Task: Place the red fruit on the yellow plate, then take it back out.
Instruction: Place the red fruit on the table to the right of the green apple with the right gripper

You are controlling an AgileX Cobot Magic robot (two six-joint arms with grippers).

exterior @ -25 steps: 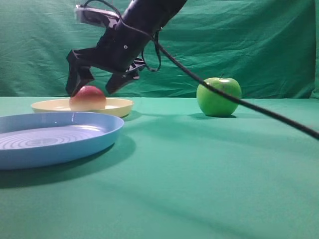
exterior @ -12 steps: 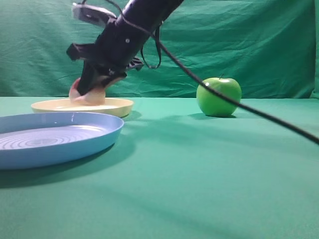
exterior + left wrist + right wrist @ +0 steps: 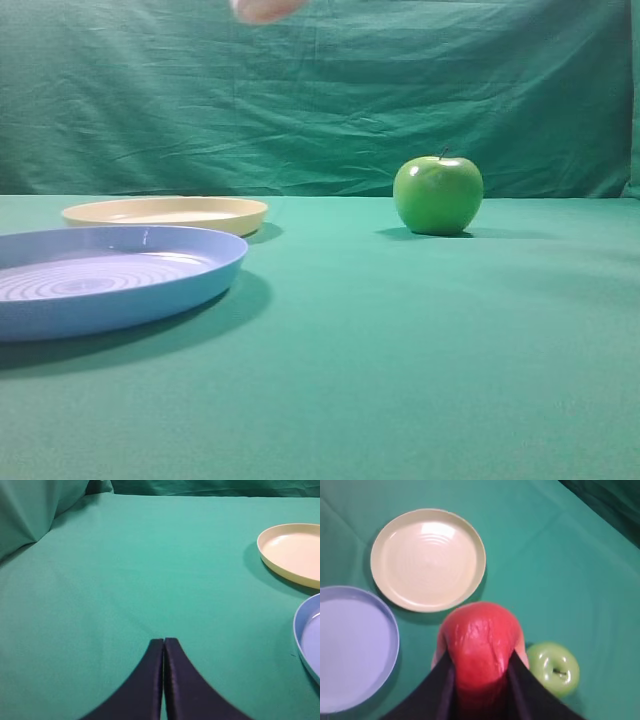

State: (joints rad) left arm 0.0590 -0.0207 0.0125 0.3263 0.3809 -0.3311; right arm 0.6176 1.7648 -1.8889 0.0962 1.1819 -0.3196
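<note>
Right tool point(image 3: 479, 672) is clamped on the red fruit point(image 3: 480, 642), held high above the table point(image 3: 400, 350); the exterior view shows only the fruit's pale underside at the top edge. Yellow plate point(image 3: 428, 559) lies bare below. Left tool point(image 3: 163, 647) rests pressed shut, holding nothing.

Risk: the fruit is smooth and rounded; a loose grip could let it slip, fall and roll.

Surroundings: blue plate point(image 3: 350, 647) just beside the yellow one; green apple point(image 3: 553, 668) stands apart. Set-down must avoid both.
</note>
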